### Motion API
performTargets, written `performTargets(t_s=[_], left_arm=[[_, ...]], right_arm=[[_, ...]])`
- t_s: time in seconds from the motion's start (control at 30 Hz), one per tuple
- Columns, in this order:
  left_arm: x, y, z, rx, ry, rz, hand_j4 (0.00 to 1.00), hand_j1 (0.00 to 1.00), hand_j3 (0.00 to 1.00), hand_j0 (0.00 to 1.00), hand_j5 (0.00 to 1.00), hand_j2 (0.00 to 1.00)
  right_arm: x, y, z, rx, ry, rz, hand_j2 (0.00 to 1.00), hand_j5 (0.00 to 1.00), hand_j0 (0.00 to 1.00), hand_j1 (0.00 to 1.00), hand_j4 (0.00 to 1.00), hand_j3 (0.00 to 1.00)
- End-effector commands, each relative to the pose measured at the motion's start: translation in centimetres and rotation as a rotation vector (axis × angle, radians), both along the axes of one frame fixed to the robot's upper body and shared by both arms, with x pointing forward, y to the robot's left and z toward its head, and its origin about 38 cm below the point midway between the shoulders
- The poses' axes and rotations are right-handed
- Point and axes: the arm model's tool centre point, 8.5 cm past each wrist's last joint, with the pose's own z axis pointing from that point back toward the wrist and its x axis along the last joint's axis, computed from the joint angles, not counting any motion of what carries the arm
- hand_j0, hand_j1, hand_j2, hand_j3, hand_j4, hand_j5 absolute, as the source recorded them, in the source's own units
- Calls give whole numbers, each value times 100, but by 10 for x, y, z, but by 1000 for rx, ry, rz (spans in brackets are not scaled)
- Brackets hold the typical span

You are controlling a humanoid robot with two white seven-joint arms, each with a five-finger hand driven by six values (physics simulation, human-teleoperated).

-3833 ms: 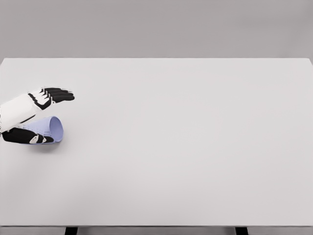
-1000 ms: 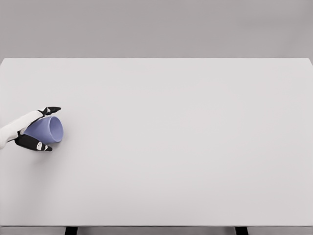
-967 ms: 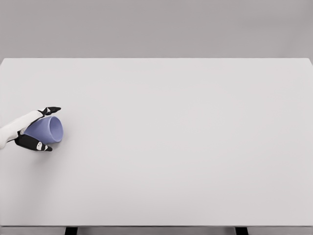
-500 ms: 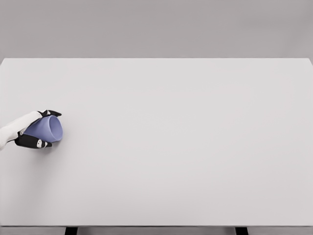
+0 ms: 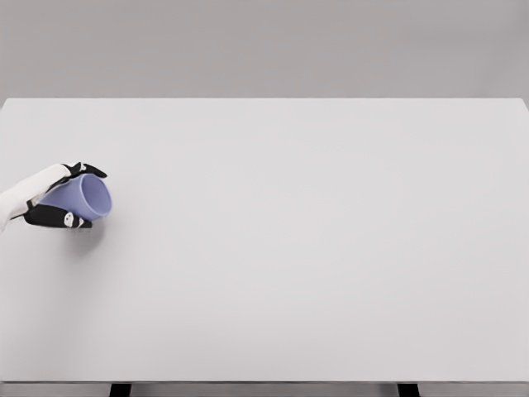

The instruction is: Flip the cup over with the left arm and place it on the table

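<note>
Lilac cup (image 5: 85,198) gripped sideways in left robot hand (image 5: 56,198).

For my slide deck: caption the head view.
Left hand grips the lavender cup on its side, mouth facing right, at the white table's left edge.

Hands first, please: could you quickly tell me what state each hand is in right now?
Left hand: closed around the purple cup, which points right with its mouth tilted.
Right hand: not in view.
</note>
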Motion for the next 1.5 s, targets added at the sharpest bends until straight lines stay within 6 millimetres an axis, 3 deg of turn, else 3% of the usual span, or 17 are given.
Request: performTargets(t_s=[0.0, 0.27, 0.3, 0.83, 0.93, 1.47], left_arm=[[0, -1, 2, -26, -7, -11, 71, 71, 71, 71, 71, 71], [7, -3, 16, -98, -22, 3, 73, 73, 73, 73, 73, 73], [9, -12, 13, -131, -28, -4, 73, 73, 73, 73, 73, 73], [18, -25, 21, -282, -66, 17, 75, 75, 75, 75, 75, 75], [20, -36, 18, -331, -71, 10, 76, 76, 76, 76, 76, 76], [21, -50, 10, -515, -110, 38, 81, 81, 81, 81, 81, 81]], right_arm=[[0, 0, 0, 0, 0, 0, 100, 100, 100, 100, 100, 100], [0, 0, 0, 0, 0, 0, 100, 100, 100, 100, 100, 100], [0, 0, 0, 0, 0, 0, 100, 100, 100, 100, 100, 100], [0, 0, 0, 0, 0, 0, 100, 100, 100, 100, 100, 100], [0, 0, 0, 0, 0, 0, 100, 100, 100, 100, 100, 100], [0, 0, 0, 0, 0, 0, 100, 100, 100, 100, 100, 100]])
